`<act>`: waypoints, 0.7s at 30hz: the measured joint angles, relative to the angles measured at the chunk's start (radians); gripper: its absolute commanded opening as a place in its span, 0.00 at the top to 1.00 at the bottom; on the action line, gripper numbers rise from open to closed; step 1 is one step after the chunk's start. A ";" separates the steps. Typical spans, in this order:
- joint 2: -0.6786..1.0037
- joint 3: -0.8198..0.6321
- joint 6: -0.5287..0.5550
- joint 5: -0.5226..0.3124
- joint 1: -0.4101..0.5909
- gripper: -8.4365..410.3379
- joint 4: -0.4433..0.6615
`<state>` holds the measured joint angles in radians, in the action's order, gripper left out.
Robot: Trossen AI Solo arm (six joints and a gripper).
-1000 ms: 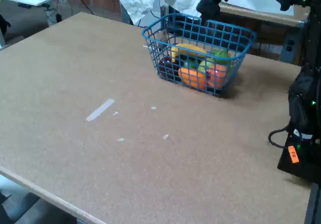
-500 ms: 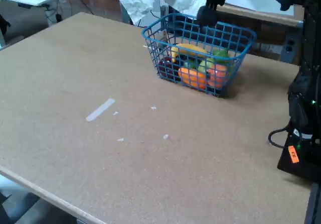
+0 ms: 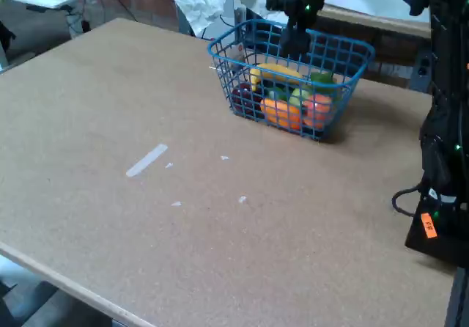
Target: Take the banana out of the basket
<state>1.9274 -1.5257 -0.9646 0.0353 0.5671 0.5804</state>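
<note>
Over the basket (image 3: 233, 57) at the far side of the table (image 3: 146, 107), my gripper (image 3: 294, 42) hangs just inside the rim, above the banana (image 3: 276, 71); can't tell if my fingers are wide or narrow, too dark & small. Banana lies on top of the fruit pile, w/ an orange fruit (image 3: 281, 112) & a green one (image 3: 320, 80) beside it

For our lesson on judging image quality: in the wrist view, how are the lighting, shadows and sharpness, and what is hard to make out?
Wrist view: soft, even light; the basket casts only a faint shadow on the table. The picture is slightly soft all over. The banana reads clearly through the mesh, but the dark gripper above it is murky, so its jaws cannot be made out.
</note>
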 measured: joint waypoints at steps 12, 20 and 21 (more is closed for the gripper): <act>0.094 0.000 -0.081 0.029 -0.005 0.04 -0.122; 0.141 0.000 -0.097 0.045 -0.008 0.04 -0.177; 0.142 0.000 -0.098 0.050 -0.009 0.04 -0.182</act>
<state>2.0693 -1.5257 -1.0626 0.0856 0.5583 0.3981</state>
